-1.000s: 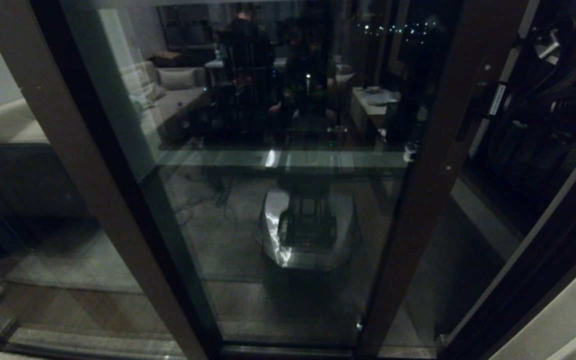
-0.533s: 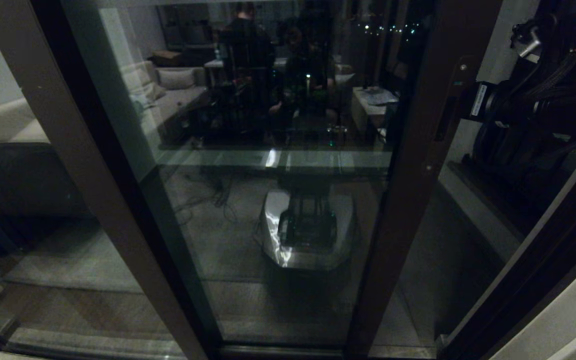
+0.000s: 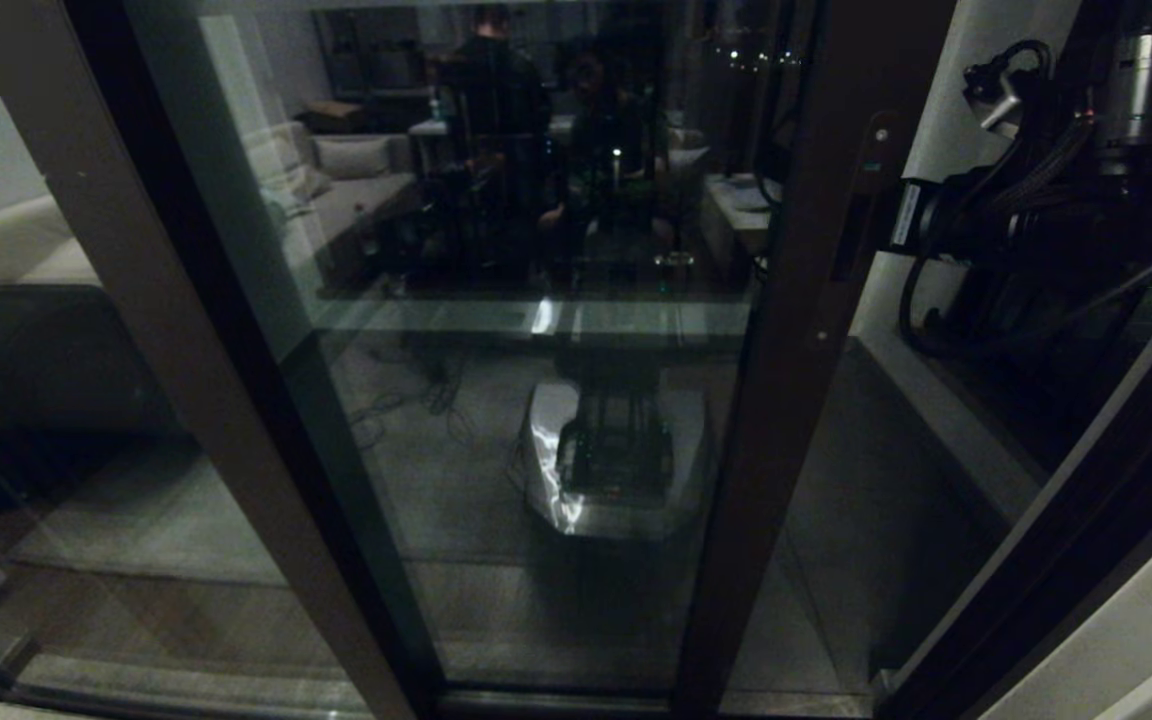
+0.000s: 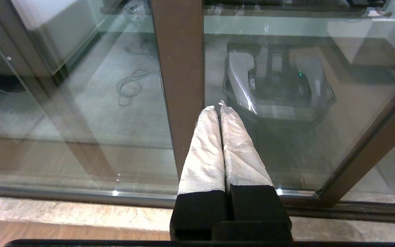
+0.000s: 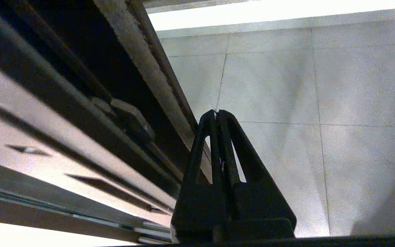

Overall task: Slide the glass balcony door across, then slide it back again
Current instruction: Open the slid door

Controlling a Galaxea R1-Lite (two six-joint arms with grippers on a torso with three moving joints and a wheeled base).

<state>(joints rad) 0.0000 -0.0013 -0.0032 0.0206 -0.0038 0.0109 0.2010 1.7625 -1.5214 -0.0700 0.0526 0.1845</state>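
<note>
Right gripper (image 5: pixel 217 113) (jaws together) apparently beside the glass balcony door (image 3: pixel 796 300).

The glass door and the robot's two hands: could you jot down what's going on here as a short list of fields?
door: glass balcony door, dark brown frame, partly slid across, with a gap at its right edge
handle: black slot handle on the door's right stile
right gripper: right gripper shut, beside the door frame, over the tiled floor
left gripper: left gripper shut, holding nothing, pointing at a brown upright of the frame
reflection: robot base mirrored in the glass
</note>
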